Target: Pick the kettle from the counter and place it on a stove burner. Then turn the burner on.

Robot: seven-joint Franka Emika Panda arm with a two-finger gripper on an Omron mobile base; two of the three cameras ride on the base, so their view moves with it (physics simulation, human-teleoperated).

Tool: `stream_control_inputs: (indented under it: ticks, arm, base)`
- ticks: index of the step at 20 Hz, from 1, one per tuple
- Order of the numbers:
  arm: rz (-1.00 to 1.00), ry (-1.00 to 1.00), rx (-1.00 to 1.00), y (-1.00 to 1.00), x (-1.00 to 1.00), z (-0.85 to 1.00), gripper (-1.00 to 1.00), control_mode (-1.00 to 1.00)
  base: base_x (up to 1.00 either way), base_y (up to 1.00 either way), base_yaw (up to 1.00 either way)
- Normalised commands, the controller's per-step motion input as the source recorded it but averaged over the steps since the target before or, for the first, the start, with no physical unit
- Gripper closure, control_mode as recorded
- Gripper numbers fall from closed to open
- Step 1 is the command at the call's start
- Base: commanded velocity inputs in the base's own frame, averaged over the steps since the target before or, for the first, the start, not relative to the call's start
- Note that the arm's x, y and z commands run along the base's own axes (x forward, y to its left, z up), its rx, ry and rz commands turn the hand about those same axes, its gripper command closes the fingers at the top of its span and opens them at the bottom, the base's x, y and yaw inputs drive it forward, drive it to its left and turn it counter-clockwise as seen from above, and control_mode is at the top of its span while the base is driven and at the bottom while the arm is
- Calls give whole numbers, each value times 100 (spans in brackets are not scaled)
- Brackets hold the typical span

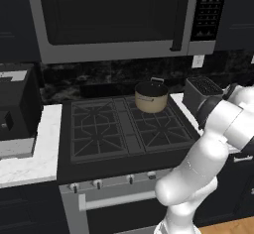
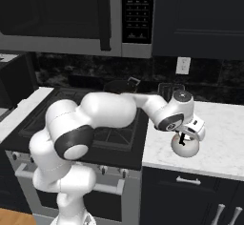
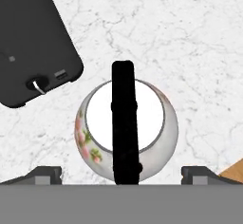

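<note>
Arm reaching right, elbow bent, wrist pointing down; gripper (image 3: 121, 173) fingers spread wide, apparently holding nothing.

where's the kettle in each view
Left base view: I can't make it out; the arm's elbow covers that stretch of counter.
Right base view: kettle at right centre, on the white counter under the gripper.
Hand view: kettle low centre, handle running up the picture.
Shared landmark: the white marble counter right of the stove.

A tan pot with a dark inside (image 1: 151, 98) sits on the far right of the black cooktop. A grey toaster (image 1: 202, 92) (slotted top) stands on the white marble counter (image 2: 219, 143) just right of it.
</note>
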Motion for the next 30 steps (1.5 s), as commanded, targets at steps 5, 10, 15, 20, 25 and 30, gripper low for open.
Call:
stream_control_inputs:
  ticks: [5,10,15,20,25,30]
  arm:
    - [0,0,-2,-2,21,-15,100,-100]
    - [1,-2,-9,0,15,-33,100,-100]
    - [2,-13,1,0,-9,-3,100,-100]
    - [0,-37,20,3,-64,82,100,-100]
    - [1,-16,9,76,-82,53,100,-100]
    - [0,-6,5,100,-77,63,100,-100]
  base:
    - [0,0,0]
    - [0,0,0]
    - [0,0,0]
    - [0,0,0]
    - [0,0,0]
    - [0,0,0]
